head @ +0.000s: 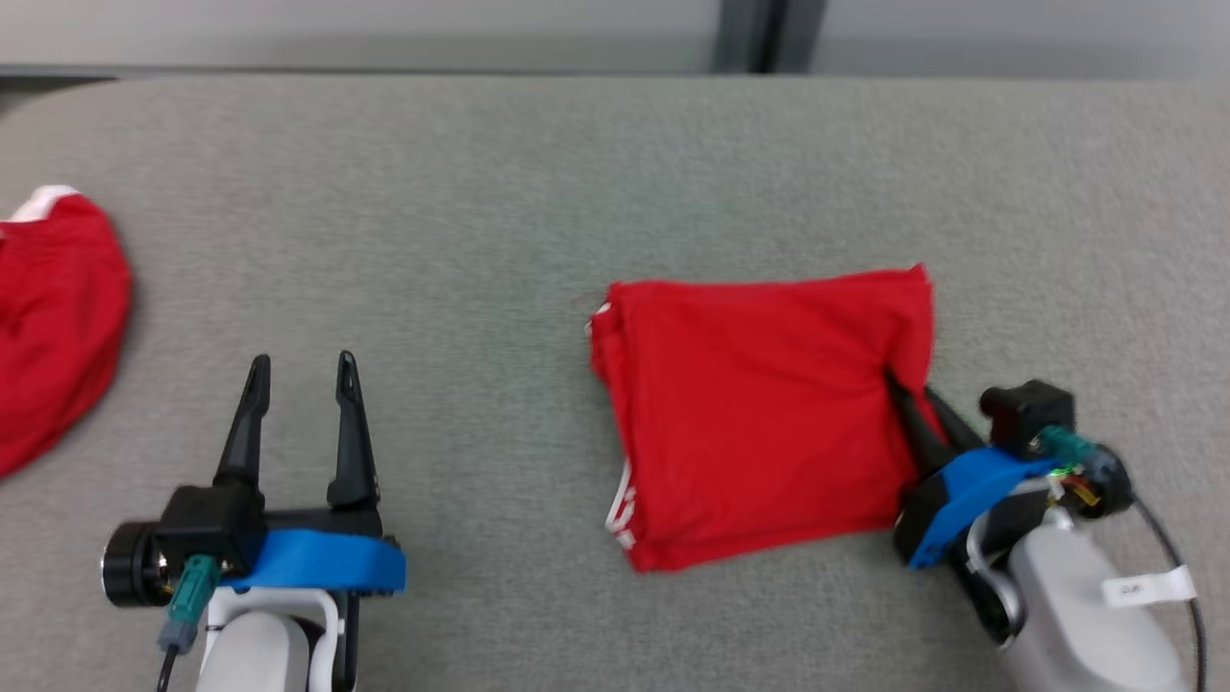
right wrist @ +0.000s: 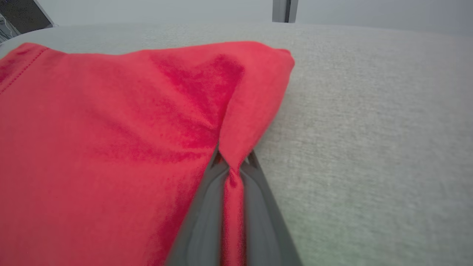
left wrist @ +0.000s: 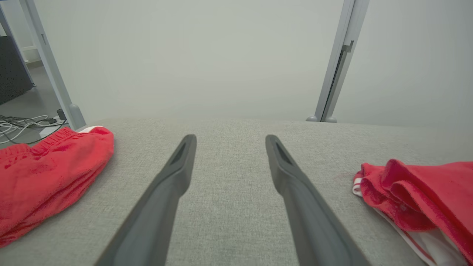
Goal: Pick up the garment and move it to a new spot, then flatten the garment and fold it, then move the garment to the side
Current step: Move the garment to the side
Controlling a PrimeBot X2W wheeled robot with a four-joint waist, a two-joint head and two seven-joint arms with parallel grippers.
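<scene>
The garment [head: 759, 413] is red with white trim, folded into a rough square on the grey table, right of centre. My right gripper [head: 898, 384] is shut on its right edge; in the right wrist view a pinched ridge of the red garment [right wrist: 111, 140] runs between the two dark fingers [right wrist: 201, 221]. The garment's left end [left wrist: 421, 195] lies bunched at the right of the left wrist view. My left gripper [head: 303, 370] hovers open at the lower left, over bare table and apart from any cloth, its fingers [left wrist: 162, 199] spread wide.
A second red cloth with a white band [head: 53, 327] lies at the table's left edge [left wrist: 48, 173]. The grey fabric table [head: 480, 221] runs back to a pale wall with a metal post [left wrist: 338, 62]. Cables lie on the floor at the far left.
</scene>
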